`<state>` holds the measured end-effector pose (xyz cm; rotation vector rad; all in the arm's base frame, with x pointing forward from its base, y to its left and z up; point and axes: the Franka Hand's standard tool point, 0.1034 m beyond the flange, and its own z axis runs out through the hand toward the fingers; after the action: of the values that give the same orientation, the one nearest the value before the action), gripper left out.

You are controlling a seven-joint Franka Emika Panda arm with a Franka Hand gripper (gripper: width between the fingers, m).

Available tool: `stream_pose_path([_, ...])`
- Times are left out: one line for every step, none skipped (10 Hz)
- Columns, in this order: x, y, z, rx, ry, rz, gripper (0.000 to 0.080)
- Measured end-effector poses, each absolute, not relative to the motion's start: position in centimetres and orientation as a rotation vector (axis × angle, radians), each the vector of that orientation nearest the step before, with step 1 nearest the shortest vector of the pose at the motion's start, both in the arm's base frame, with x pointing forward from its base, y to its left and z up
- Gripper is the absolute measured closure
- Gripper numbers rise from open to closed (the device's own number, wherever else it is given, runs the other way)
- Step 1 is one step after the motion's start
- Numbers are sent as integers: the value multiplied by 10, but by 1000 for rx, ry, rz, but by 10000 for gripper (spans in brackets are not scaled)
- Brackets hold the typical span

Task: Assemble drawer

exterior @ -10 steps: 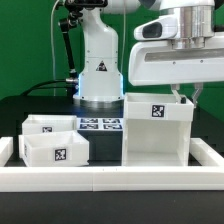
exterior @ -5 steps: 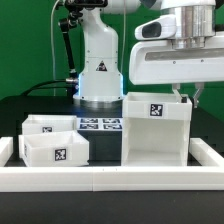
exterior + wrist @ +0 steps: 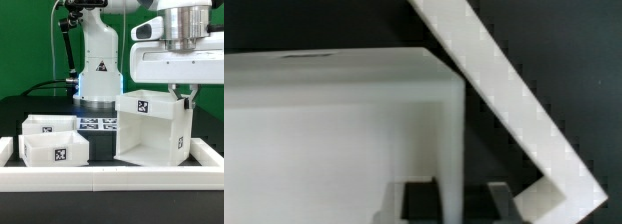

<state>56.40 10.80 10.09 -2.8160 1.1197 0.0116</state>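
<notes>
The drawer's tall white housing (image 3: 150, 130) stands at the exterior view's right, turned at an angle, flat on the table. My gripper (image 3: 186, 97) is shut on the top of the housing's right wall. In the wrist view my gripper (image 3: 459, 203) has a dark finger (image 3: 416, 202) on each side of the thin white wall (image 3: 461, 140), and the housing's interior (image 3: 331, 130) lies beside it. Two shallow white trays sit at the exterior view's left, one at the back (image 3: 48, 124) and one in front (image 3: 55, 150).
The low white rail (image 3: 110, 178) borders the table in front and on both sides, and it also crosses the wrist view (image 3: 500, 90). The marker board (image 3: 100, 124) lies flat behind, between trays and housing. The arm's white base (image 3: 100, 70) stands at the back.
The housing has turned from standing square: its left side has swung back and shifted left. The gripper has moved slightly left with it. The trays have not moved.
</notes>
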Motion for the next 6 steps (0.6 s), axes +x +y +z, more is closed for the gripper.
stream_pose_path([565, 109, 101, -2783, 1189, 13, 761])
stream_pose_path([564, 111, 102, -2738, 1278, 22, 761])
stream_pose_path([564, 113, 102, -2695, 1354, 32, 761])
stream_pose_path([564, 113, 102, -2646, 1441, 43, 761])
stream_pose_path([564, 112, 102, -2612, 1502, 47, 761])
stream_pose_path([564, 112, 102, -2600, 1522, 49, 761])
